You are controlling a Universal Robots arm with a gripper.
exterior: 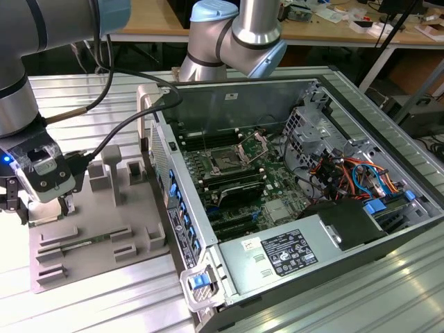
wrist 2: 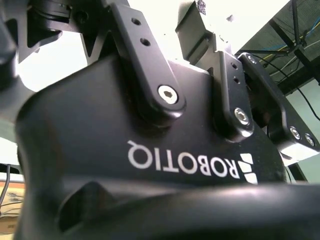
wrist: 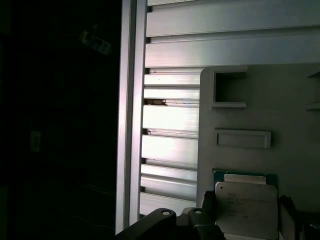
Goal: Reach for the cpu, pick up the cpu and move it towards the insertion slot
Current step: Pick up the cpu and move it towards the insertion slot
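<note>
Jaws: set one on each side of the cpu (wrist: 246, 207); whether it is clamped or only flanked cannot be told.
Gripper (exterior: 64, 207): held above the grey tray (exterior: 104, 229).
Cpu: flat at the tray, between the jaws.
Table (wrist: 170, 150): slatted metal, spread under the tray.
Insertion slot (exterior: 225, 161): found well apart from the jaws, inside the opened computer case (exterior: 361, 239).
</note>
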